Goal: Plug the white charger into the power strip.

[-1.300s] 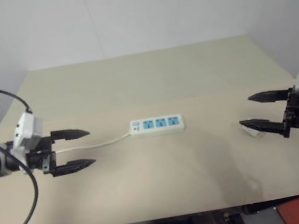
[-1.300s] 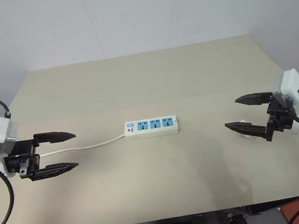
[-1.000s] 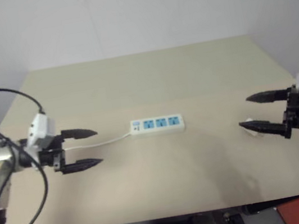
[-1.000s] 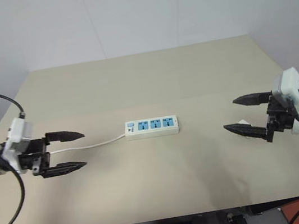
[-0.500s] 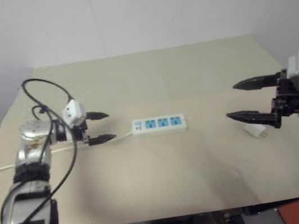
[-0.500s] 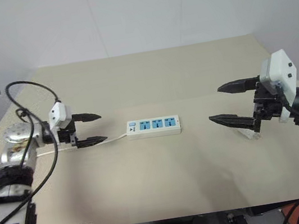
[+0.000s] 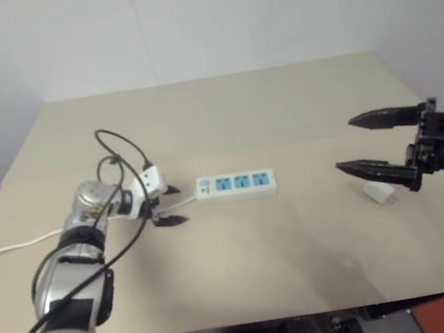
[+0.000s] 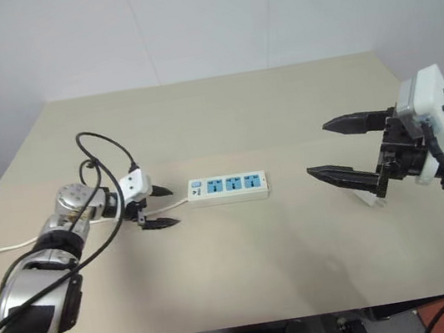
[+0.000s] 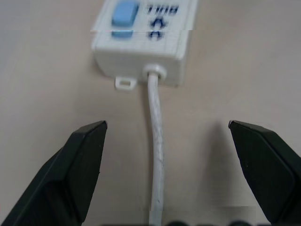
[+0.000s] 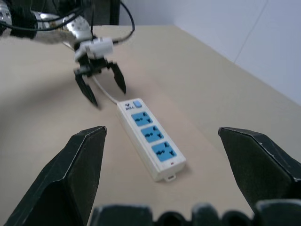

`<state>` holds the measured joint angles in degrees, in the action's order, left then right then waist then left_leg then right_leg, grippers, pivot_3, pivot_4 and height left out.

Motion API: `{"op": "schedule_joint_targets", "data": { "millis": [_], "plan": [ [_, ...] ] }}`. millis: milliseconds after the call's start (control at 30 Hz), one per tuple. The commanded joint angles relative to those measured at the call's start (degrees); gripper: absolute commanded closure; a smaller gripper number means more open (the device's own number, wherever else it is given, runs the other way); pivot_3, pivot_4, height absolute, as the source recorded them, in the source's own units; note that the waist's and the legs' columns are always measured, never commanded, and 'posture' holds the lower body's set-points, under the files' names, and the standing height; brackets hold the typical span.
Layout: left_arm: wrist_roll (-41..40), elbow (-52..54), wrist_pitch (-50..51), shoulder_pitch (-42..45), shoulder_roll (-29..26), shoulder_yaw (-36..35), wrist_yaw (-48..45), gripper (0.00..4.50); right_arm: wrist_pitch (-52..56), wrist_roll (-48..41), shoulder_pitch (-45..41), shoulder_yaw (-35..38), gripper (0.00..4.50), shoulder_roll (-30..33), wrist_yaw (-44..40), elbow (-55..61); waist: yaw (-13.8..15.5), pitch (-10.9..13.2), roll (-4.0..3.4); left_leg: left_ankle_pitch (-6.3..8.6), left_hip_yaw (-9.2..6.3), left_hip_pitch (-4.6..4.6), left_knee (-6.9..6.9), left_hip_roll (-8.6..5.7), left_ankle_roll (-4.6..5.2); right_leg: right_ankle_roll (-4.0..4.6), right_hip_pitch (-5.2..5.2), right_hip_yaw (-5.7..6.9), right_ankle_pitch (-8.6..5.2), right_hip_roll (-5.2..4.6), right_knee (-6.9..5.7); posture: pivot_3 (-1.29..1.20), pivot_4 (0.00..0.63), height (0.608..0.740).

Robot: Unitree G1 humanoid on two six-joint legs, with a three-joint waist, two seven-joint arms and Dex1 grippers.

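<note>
Nothing plugged yet — the charger [image 8: 367,192] lies loose on the counter [image 8: 222,116], well apart from the strip [image 8: 227,188]. Left end effector [image 8: 162,206] straddles the cord [image 9: 156,150], wide; right end effector [image 8: 339,149] wide above the charger — both empty.

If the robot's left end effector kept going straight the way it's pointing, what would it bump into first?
Most likely the power strip. The left end effector is open, its fingers either side of the thin white cord, aimed at the strip's switch end just ahead. Depth is hard to judge, so it might touch the cord first.
</note>
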<state>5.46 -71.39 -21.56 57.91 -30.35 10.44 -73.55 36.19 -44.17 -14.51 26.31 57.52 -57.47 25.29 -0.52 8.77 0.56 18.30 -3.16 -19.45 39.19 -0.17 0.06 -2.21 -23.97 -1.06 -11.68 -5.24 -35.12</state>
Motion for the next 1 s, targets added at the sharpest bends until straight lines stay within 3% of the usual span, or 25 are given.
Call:
{"op": "schedule_joint_targets", "data": {
  "millis": [33, 200, 433, 600, 867, 1000],
  "plan": [
    [1.6, -1.6, -0.8, 0.8, 1.4, -0.5, 4.4, 0.58, 0.6, -2.0, 1.0, 3.9, 0.0, 0.5, 0.9, 2.5, 0.3, 0.0, -0.01, 0.0, 0.01, 0.03, 0.0, -0.01, 0.0, 0.0, 0.04, 0.0, 0.0, -0.02, 0.0, 0.0, 0.15, 0.74],
    [1.7, -2.2, -0.5, 1.2, 2.4, -1.2, 4.5, 2.16, 1.2, -3.0, 3.3, 6.5, 0.0, 0.9, 1.4, 3.7, 0.6, 0.0, 0.0, 0.0, 0.01, 0.14, 0.0, -0.01, 0.0, -0.01, 0.18, 0.01, 0.0, -0.01, 0.01, 0.0, 0.15, 0.74],
    [-0.9, -0.4, 0.5, -0.5, 1.1, -3.7, -3.7, 4.44, 0.7, -3.0, 4.4, 6.6, 0.0, 0.7, 2.4, 4.0, 0.2, 0.0, 0.01, 0.02, -0.01, 0.17, 0.0, 0.0, 0.03, -0.01, 0.29, 0.02, 0.0, 0.01, 0.06, 0.0, 0.15, 0.74],
    [-3.1, 6.1, 2.7, -5.7, -1.0, -4.8, -8.7, 4.44, 0.3, -2.4, 4.5, 5.6, 0.0, 0.4, 3.1, 4.0, -0.4, 0.0, 0.01, 0.05, -0.01, 0.17, 0.0, 0.01, 0.08, -0.01, 0.28, 0.03, 0.0, 0.01, 0.07, 0.0, 0.15, 0.74],
    [-7.6, 39.1, 20.1, -22.5, -5.5, -5.7, -6.1, 4.44, -0.1, -2.2, 5.0, 4.7, 0.0, 0.0, 3.6, 4.3, -0.4, 0.0, -0.01, 0.05, -0.02, 0.19, 0.0, 0.05, 0.09, -0.01, 0.25, -0.02, -0.01, 0.02, 0.03, 0.0, 0.15, 0.74],
    [-9.9, 51.8, 29.7, -28.4, -5.1, -6.3, -1.3, 3.33, -0.4, -1.7, 4.3, 3.6, 0.0, -0.3, 4.4, 4.0, -0.1, 0.0, -0.01, 0.05, -0.03, 0.19, 0.0, 0.05, 0.08, -0.01, 0.25, -0.02, -0.01, 0.01, 0.03, 0.0, 0.15, 0.74]
  ]
}}
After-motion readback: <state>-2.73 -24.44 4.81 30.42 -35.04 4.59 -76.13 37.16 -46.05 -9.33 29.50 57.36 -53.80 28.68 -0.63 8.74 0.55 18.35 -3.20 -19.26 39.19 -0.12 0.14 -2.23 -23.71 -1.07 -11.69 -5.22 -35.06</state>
